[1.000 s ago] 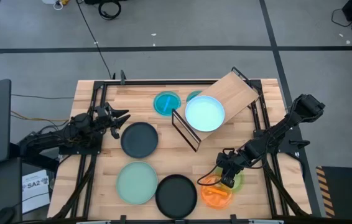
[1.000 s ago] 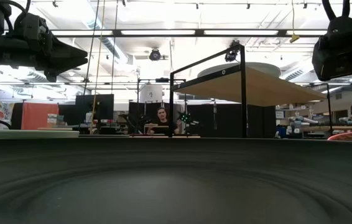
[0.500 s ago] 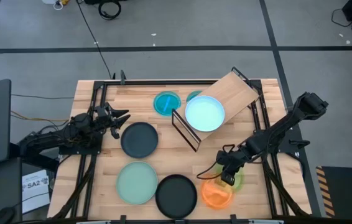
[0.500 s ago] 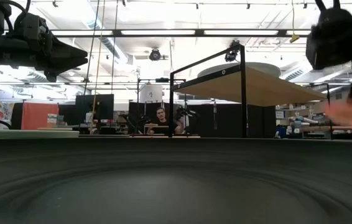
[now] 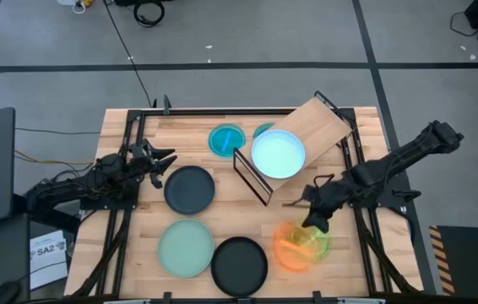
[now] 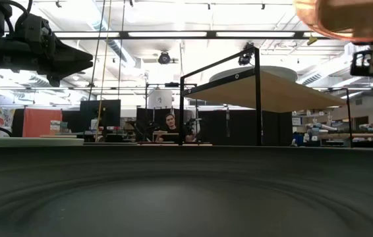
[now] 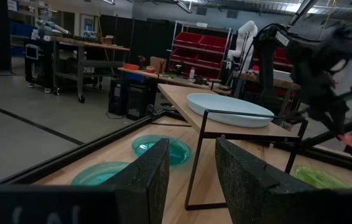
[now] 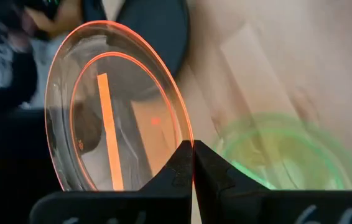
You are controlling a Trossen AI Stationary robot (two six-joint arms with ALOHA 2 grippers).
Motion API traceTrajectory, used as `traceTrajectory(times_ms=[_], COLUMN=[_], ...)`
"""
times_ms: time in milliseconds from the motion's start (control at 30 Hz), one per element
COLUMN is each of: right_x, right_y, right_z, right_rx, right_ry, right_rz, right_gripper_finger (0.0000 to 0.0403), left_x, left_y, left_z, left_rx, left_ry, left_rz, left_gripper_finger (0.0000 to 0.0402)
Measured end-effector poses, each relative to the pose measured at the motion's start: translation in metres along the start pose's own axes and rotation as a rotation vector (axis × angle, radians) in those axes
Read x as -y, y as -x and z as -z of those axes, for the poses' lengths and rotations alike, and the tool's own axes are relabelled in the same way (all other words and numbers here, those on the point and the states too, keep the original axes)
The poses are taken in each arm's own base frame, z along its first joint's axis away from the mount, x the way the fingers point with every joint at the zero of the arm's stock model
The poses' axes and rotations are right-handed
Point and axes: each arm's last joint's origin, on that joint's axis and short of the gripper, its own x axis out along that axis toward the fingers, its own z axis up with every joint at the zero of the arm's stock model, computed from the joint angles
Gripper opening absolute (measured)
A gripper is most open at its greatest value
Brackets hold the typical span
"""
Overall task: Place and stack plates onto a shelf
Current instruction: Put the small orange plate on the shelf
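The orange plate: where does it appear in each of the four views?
High view: orange plate, lifted by the right gripper, over the lime green plate.
Low view: top right corner.
Left wrist view: far right edge.
Right wrist view: centre-left, pinched at its rim.
Shared landmark: the shelf.

In the low view a dark blurred plate rim (image 6: 186, 197) fills the lower half and hides my table. At that frame's upper right the orange plate (image 6: 348, 18) is blurred and cut off by the top edge. In the high view the shelf (image 5: 319, 127) half covers a small teal plate (image 5: 262, 131).
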Motion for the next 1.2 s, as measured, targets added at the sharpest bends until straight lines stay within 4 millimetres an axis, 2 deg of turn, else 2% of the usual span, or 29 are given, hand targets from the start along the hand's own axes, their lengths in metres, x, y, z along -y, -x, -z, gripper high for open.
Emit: traceTrajectory(times_ms=[167,467,567,733,933,1200], right_x=[0.005,0.017,0.016,0.002,-0.015,-0.033], right_y=[0.019,0.041,0.053,0.086,0.138,0.198], right_z=[-0.012,-0.030,-0.037,-0.050,-0.062,-0.084], right_rx=[0.101,0.212,0.233,0.255,0.302,0.449], right_ry=[-0.045,-0.128,-0.134,-0.074,-0.052,0.002], right_rz=[-0.028,-0.047,-0.033,0.065,0.280,0.491], right_gripper_finger=[0.0007,0.0007,0.0007,0.0007,0.0007,0.0007], left_x=[0.000,0.000,0.000,0.000,0.000,0.000], left_y=[0.000,0.000,0.000,0.000,0.000,0.000], left_z=[0.000,0.000,0.000,0.000,0.000,0.000], left_rx=[0.000,0.000,0.000,0.000,0.000,0.000], left_ry=[0.000,0.000,0.000,0.000,0.000,0.000], left_rz=[0.000,0.000,0.001,0.000,0.000,0.000], left_gripper_finger=[0.0137,0.0137,0.0137,0.0137,0.0137,0.0137])
